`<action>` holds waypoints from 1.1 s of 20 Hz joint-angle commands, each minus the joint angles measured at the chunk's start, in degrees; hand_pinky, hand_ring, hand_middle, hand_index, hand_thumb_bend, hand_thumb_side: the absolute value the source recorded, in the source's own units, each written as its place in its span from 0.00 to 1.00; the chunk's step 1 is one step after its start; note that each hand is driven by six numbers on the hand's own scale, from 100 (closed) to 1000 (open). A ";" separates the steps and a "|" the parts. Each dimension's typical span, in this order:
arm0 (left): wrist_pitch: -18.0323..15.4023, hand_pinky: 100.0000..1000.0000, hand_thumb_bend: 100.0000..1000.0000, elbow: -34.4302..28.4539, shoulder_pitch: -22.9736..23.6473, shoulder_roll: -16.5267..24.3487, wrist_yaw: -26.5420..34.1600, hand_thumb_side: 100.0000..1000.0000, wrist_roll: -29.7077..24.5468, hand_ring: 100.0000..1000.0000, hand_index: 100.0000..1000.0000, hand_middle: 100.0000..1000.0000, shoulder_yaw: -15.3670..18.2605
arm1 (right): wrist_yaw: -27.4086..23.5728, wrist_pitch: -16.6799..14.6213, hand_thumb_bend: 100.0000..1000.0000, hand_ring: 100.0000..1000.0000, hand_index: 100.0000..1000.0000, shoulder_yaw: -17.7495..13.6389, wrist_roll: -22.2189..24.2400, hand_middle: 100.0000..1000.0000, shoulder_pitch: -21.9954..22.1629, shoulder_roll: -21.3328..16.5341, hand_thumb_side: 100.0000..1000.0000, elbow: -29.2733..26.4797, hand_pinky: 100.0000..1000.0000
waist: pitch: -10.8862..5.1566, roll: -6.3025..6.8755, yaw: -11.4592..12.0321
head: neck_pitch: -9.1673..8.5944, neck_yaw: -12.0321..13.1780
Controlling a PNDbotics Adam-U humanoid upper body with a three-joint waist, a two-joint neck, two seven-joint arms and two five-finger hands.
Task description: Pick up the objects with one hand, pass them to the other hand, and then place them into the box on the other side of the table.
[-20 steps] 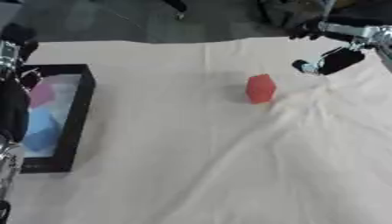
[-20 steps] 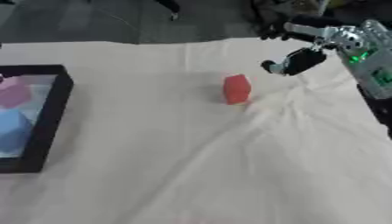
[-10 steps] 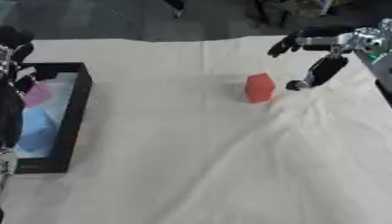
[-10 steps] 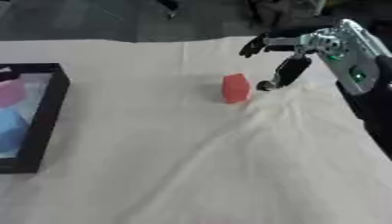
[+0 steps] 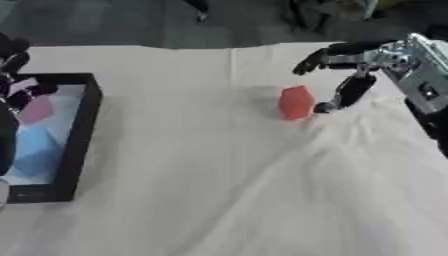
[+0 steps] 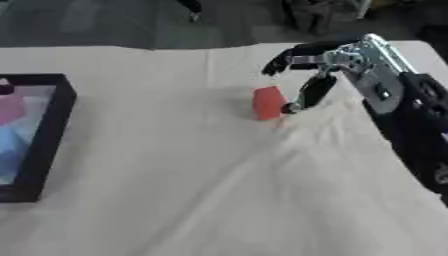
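Note:
A small red block (image 5: 297, 102) stands on the cream cloth right of the table's middle. My right hand (image 5: 372, 64) reaches in from the right edge and is open. Its fingers (image 5: 319, 56) stretch over the far side of the block and its thumb (image 5: 343, 94) points down just right of the block, close to it or touching. The black box (image 5: 77, 131) lies at the left edge with pink and blue shapes (image 5: 35, 135) inside. My left hand (image 5: 12, 65) shows only partly at the upper left edge by the box.
The cream cloth (image 5: 262, 190) covers the table and has a long fold running from the block toward the front left. A dark floor with dark shapes (image 6: 306, 15) lies beyond the far edge.
My right hand has moved left and down from the far right corner to the red block, its thumb now beside it. The block has not moved.

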 commanded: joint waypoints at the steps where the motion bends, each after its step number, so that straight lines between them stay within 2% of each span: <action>1: 0.21 0.65 0.17 -1.55 -1.20 0.48 -0.24 0.72 -0.14 1.00 0.78 0.89 0.09 | 3.20 -0.27 0.45 0.91 0.92 -1.08 -3.05 0.84 -1.34 -0.37 0.05 1.66 0.90 | -0.05 -0.63 0.33 | -0.66 -0.32; 5: 0.41 0.65 0.16 -1.68 -1.43 0.46 -0.25 0.72 0.05 1.00 0.78 0.89 0.20 | 5.62 -0.79 0.47 0.91 0.91 -1.78 -5.08 0.84 -1.39 0.47 0.04 4.50 0.90 | 0.44 -0.64 0.79 | -0.27 -0.04; 11: 0.63 0.65 0.16 -1.76 -1.56 0.30 -0.20 0.72 0.37 1.00 0.77 0.89 0.25 | 7.09 -1.33 0.46 0.91 0.91 -2.03 -5.81 0.83 -1.45 1.08 0.06 6.17 0.90 | 0.78 -0.53 1.16 | 1.63 3.06; 14: 0.68 0.65 0.16 -1.82 -1.59 0.25 -0.21 0.72 0.43 1.00 0.77 0.89 0.24 | 7.77 -1.24 0.45 0.90 0.91 -2.15 -6.11 0.82 -1.49 1.24 0.06 6.81 0.89 | 0.85 -0.51 1.28 | 1.77 3.27; 17: 0.72 0.65 0.16 -1.84 -1.60 0.21 -0.23 0.72 0.52 1.00 0.77 0.89 0.27 | 7.58 -1.04 0.35 0.90 0.89 -2.37 -6.71 0.79 -1.54 1.43 0.06 7.31 0.89 | 0.87 -0.52 1.31 | 1.59 3.27; 22: 0.88 0.65 0.15 -1.84 -1.53 0.15 -0.38 0.73 0.61 1.00 0.77 0.89 0.21 | 6.96 0.21 0.18 0.86 0.82 -2.41 -8.59 0.71 -1.63 1.45 0.00 7.43 0.86 | 0.85 -0.59 1.32 | 1.00 3.05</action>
